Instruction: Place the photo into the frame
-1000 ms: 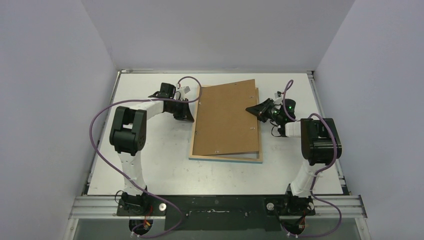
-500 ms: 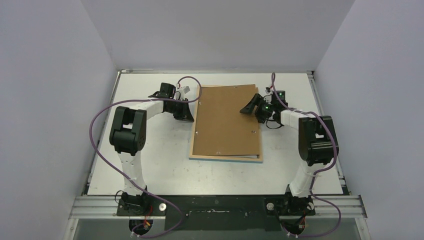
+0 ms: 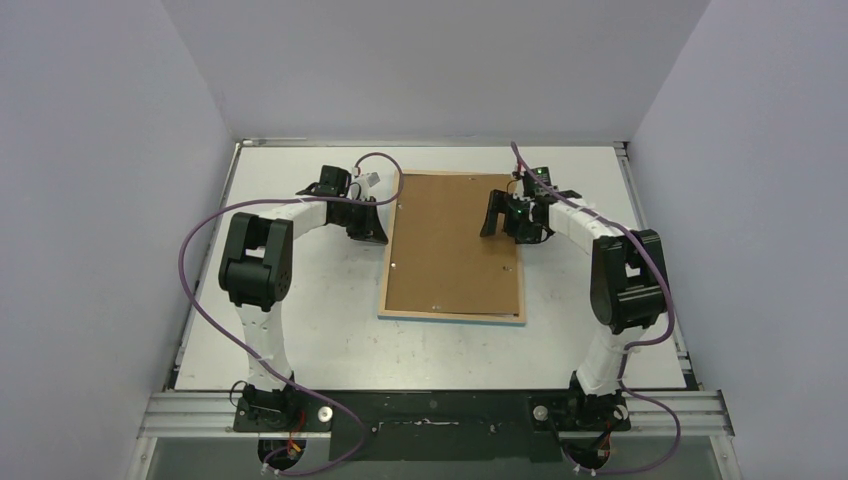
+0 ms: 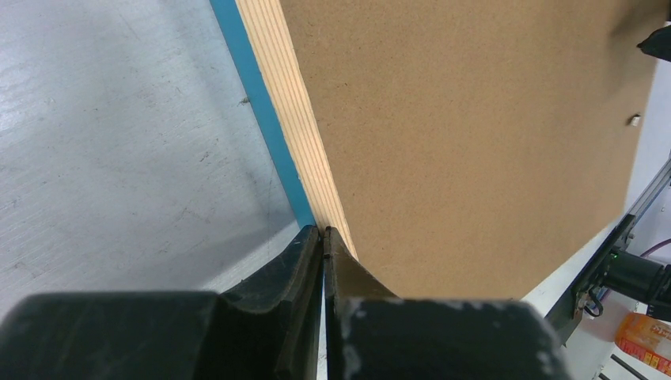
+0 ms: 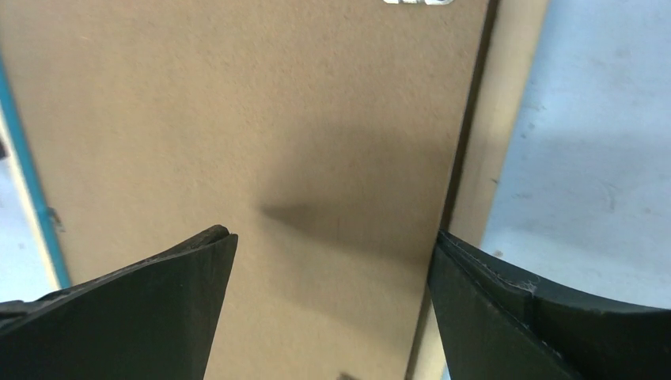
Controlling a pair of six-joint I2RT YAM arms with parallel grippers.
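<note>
Frame is lying face-down in the middle of the tabletop, with the wooden reverse up and the blue border showing along the left and near edges.

Brown backing board is now sitting square within the frame. A second ago it was lying skewed, its far right corner swinging out past the frame's far side.

Right hand: a second ago it was closed, tips down near the board's right edge. Now it is standing wide open and gripping nothing. It is hovering over the board's far right part. One finger is hanging over the board, the other out past the board's right edge.

Left hand is staying where it was. Its fingers are pressed together and holding nothing, and the tips are resting against the frame's left edge about midway along.
</note>
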